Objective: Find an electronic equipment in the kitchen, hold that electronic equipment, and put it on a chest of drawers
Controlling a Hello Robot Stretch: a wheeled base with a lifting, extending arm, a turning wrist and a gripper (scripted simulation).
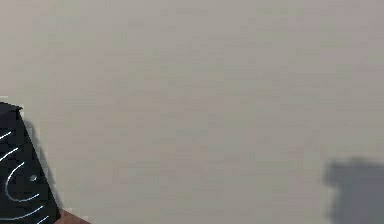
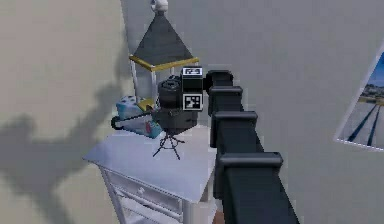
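My arm (image 2: 240,150) rises from the arm side view's bottom edge and ends in two white marked squares (image 2: 191,88) over a white chest of drawers (image 2: 120,152). The gripper (image 2: 168,150) has its dark body left of the squares, with a thin dark finger pointing left. A thing with thin dark legs stands on the white top just below the gripper. Whether the gripper holds anything cannot be told, nor whether it touches that thing.
At the back of the chest stand a lantern-like thing with a dark pyramid top on a yellow frame (image 2: 160,45) and a small blue object (image 2: 127,104). A picture (image 2: 366,100) hangs on the wall at right. In the forward view, a pale wall is close ahead, with a black object with white curved lines (image 1: 20,175) at lower left.
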